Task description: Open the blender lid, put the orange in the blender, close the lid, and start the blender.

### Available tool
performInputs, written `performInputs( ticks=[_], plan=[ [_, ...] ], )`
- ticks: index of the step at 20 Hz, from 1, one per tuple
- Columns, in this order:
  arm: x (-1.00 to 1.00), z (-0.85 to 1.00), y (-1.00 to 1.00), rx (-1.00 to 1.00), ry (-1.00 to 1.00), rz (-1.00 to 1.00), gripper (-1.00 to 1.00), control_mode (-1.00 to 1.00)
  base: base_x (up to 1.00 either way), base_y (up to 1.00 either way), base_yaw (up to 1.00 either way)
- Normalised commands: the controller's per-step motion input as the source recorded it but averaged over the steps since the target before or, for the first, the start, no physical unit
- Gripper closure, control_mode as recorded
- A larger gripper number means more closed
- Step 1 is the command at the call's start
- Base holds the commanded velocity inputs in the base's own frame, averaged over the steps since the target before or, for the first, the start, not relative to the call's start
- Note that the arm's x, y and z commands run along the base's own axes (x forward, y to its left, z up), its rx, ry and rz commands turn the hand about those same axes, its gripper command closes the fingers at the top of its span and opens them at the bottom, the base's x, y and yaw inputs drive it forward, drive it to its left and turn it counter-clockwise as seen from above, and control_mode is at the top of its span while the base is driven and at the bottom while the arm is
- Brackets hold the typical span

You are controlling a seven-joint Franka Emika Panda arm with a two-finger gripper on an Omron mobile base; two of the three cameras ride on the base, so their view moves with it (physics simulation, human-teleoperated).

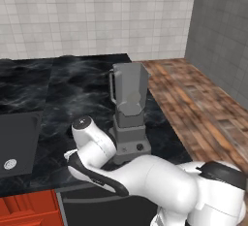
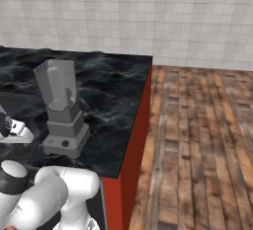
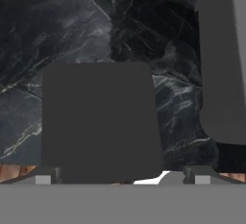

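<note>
The grey blender (image 1: pixel 130 111) stands upright near the right end of the black marble counter (image 1: pixel 72 89), its red button and black knob facing the front. Its jar (image 2: pixel 58 85) is uncovered at the top. In the hand view the blender lid (image 3: pixel 98 117), a flat dark square cap, lies on the marble just ahead of my gripper (image 3: pixel 122 180). The gripper is open, one fingertip at each side of the lid's near edge, gripping nothing. A grey part of the blender (image 3: pixel 223 59) rises at the right of that view. The orange is in the blender jar.
A dark sink (image 1: pixel 14 142) is sunk into the counter at the left. The counter ends in a red side panel (image 2: pixel 131 140) just right of the blender, with wooden floor (image 2: pixel 197 140) beyond. A tiled wall (image 1: pixel 97 16) backs the counter.
</note>
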Motion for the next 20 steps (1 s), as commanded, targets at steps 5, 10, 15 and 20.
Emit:
performInputs(
  ticks=[5, 10, 15, 20],
  plan=[
    [0.0, -0.17, 0.0, 0.0, 0.0, 0.0, -1.0, -1.0, 0.0, 0.0, 0.0],
    [0.07, -0.22, 0.0, 0.0, 0.0, 0.01, -1.0, -1.0, 0.0, 0.0, 0.0],
    [0.11, -0.09, 0.06, 0.0, 0.0, 0.0, -1.0, -1.0, 0.0, 0.0, 0.0],
    [0.14, -0.07, 0.1, 0.0, 0.0, 0.0, -1.0, -1.0, 0.0, 0.0, 0.0]
  ],
)
